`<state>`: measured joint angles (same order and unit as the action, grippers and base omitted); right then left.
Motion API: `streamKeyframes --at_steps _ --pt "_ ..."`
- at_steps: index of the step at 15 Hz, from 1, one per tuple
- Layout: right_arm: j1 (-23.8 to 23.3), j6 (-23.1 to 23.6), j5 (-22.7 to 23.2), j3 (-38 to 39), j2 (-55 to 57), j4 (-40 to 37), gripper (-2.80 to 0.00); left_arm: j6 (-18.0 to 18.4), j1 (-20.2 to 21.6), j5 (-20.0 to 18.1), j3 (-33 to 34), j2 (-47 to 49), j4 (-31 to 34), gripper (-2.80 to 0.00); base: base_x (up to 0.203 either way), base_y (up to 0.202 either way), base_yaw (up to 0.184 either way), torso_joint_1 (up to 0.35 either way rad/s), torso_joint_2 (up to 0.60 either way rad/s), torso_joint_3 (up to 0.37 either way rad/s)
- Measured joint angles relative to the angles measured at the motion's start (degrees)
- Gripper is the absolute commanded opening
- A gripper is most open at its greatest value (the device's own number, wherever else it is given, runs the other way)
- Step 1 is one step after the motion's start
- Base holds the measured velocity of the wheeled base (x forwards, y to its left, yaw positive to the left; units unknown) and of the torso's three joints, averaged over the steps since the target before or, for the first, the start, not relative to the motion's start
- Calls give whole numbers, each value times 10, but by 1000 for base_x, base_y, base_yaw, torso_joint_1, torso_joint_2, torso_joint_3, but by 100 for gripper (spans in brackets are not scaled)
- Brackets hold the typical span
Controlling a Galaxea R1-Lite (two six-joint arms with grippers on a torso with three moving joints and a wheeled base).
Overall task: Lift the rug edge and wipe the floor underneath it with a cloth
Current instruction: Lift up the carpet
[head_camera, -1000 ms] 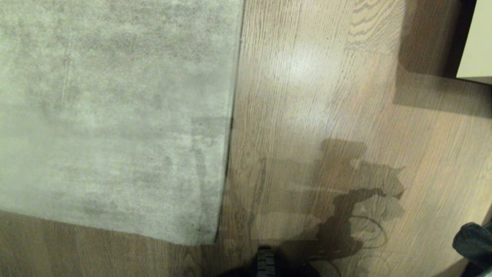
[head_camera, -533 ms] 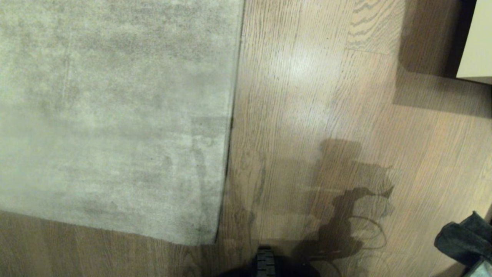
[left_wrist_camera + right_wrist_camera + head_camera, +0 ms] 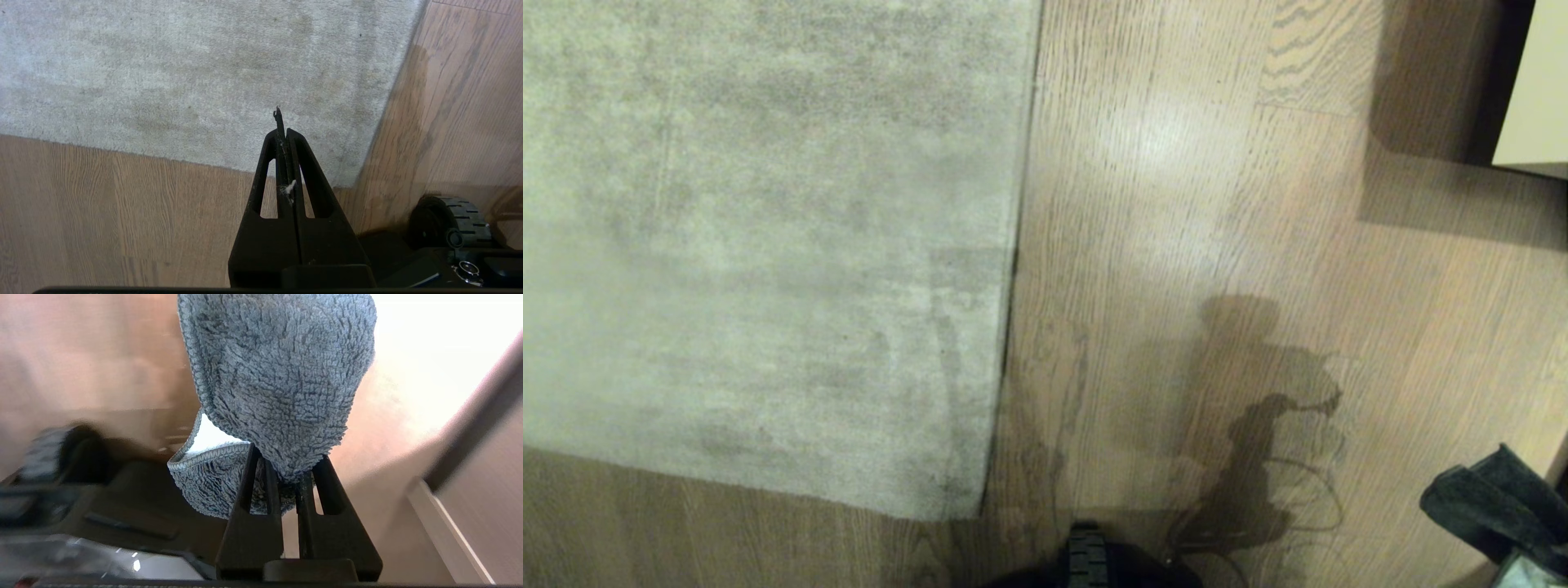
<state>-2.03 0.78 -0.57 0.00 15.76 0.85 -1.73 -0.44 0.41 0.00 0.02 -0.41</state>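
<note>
My right pincer (image 3: 288, 467) grips fluffy blue-grey cloth (image 3: 282, 375), dark at head view's right corner | only left wrist shows my left pincer (image 3: 283, 130) clenched, over rug edge (image 3: 171, 157) flat on floor (image 3: 1176, 204)

One very large pale grey-beige short-pile rug (image 3: 760, 245) lies ahead of the left gripper (image 3: 282, 122), the first of two black grippers, whose jaws are pressed together with nothing between them. One small blue-grey fluffy cloth (image 3: 282, 384) is pinched in the right gripper (image 3: 286, 465). One light-brown wooden plank floor (image 3: 1176, 204) runs beneath both, one black ribbed wheel (image 3: 457, 216) sits beside the left gripper, and one pale cabinet corner (image 3: 1535, 90) stands well beyond the right one.
</note>
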Motion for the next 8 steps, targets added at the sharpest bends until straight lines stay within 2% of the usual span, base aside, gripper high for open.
streamKeyframes --at_steps 3,8 --pt "33 -6 0 0 -22 0 -280 0 0 0 0 0 0 -280 0 0 0 0 0 0" --pt "30 -10 0 0 -68 0 -280 0 0 0 0 0 0 -280 0 0 0 0 0 0"
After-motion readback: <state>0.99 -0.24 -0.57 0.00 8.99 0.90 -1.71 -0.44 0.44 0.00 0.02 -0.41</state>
